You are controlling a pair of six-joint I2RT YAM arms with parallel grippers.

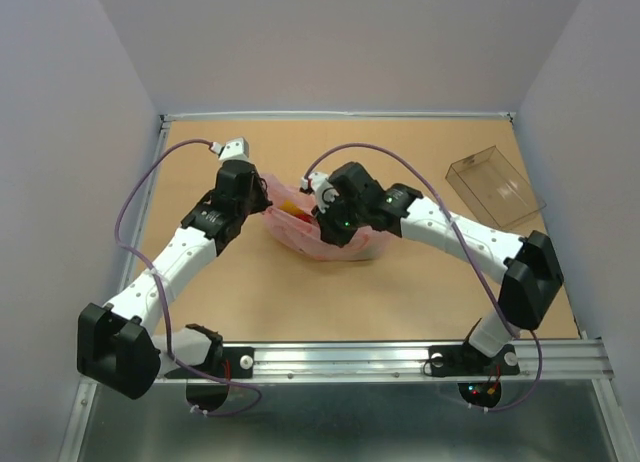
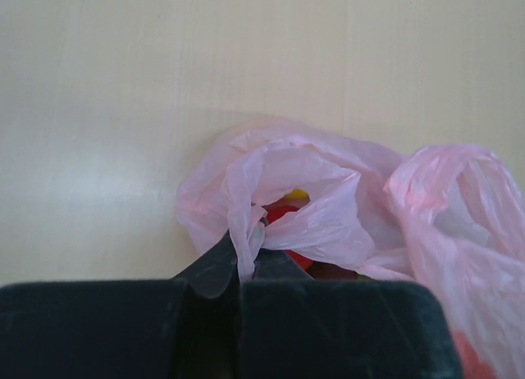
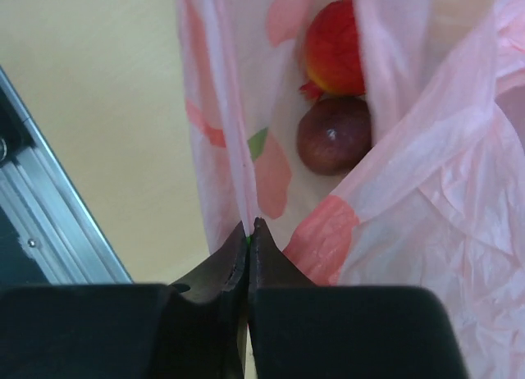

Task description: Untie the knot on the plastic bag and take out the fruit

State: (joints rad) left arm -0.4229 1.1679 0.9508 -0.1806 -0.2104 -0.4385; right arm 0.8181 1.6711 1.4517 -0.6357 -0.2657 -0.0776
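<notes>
The pink plastic bag (image 1: 300, 232) lies in the middle of the table between both arms, its mouth held open. My left gripper (image 1: 262, 197) is shut on a strip of the bag's rim (image 2: 243, 231) at its left side. My right gripper (image 1: 325, 222) is shut on the bag's edge (image 3: 246, 207) at its right side. Through the opening I see a red fruit (image 3: 335, 47) and a dark purple fruit (image 3: 332, 137) in the right wrist view, and red (image 2: 283, 213) and yellow (image 2: 297, 194) fruit in the left wrist view. No tied knot shows.
A clear rigid rectangular box (image 1: 495, 187) lies at the back right. A metal rail (image 1: 400, 357) runs along the table's near edge. Grey walls enclose the table at the left, back and right.
</notes>
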